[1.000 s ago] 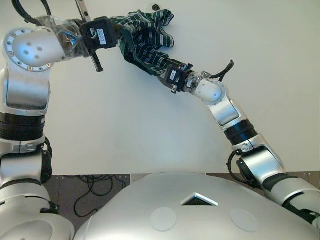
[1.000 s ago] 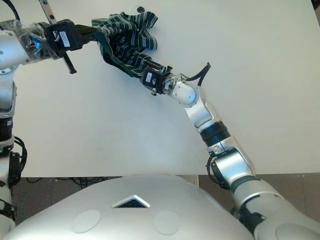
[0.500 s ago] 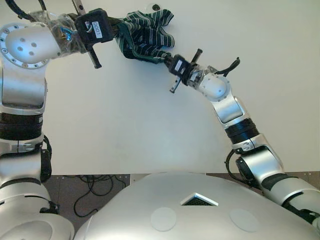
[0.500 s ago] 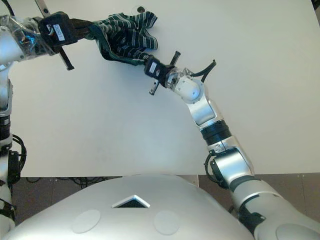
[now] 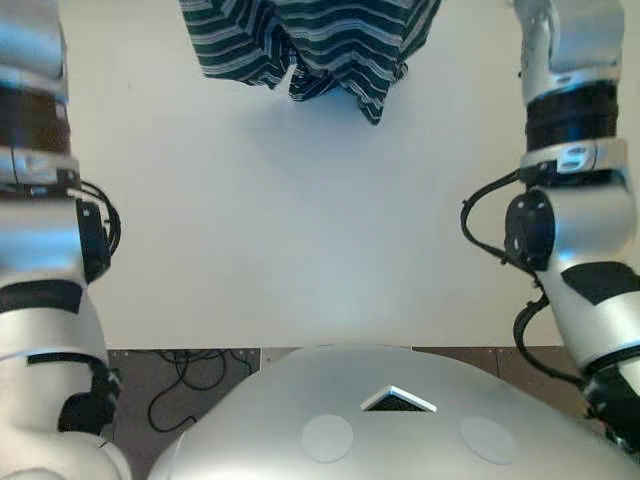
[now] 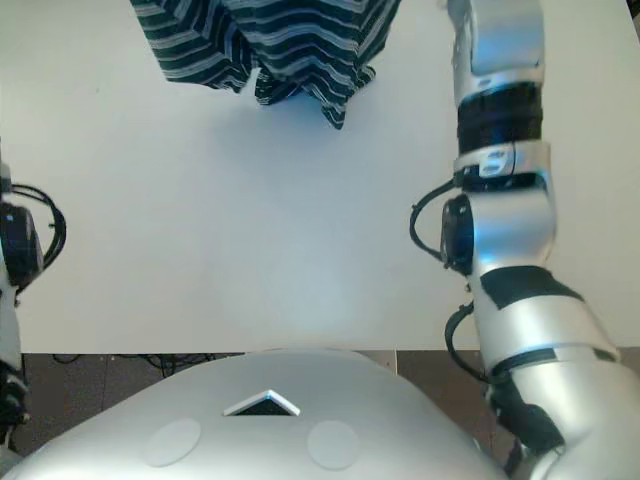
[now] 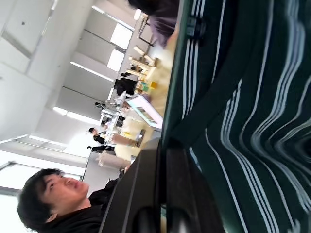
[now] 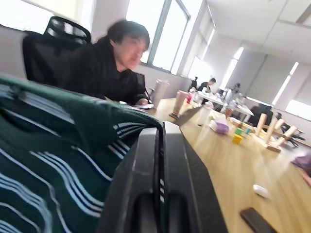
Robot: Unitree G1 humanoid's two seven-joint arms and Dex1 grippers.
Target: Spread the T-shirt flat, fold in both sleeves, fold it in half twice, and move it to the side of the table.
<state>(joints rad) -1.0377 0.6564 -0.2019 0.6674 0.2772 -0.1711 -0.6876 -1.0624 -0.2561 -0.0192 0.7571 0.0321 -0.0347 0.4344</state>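
The dark green T-shirt (image 5: 310,45) with thin white stripes hangs spread in the air over the far part of the white table (image 5: 300,230), its lower edge dangling loose in uneven folds. Both arms rise at the sides of the eye views, the left one (image 5: 40,150) and the right one (image 5: 565,150), and run off the top. In the left wrist view my left gripper (image 7: 164,145) is shut, with the T-shirt (image 7: 243,121) pinched between its black fingers. My right gripper (image 8: 160,131) is likewise shut on a bunched edge of the T-shirt (image 8: 53,145).
The table's white top stretches wide beneath the hanging cloth, with its front edge (image 5: 300,346) close to me. Cables (image 5: 190,375) lie on the floor below that edge.
Both arms have swung up and apart, spreading the T-shirt that my left gripper already held bunched over the far side of the table. It now hangs spread between them.
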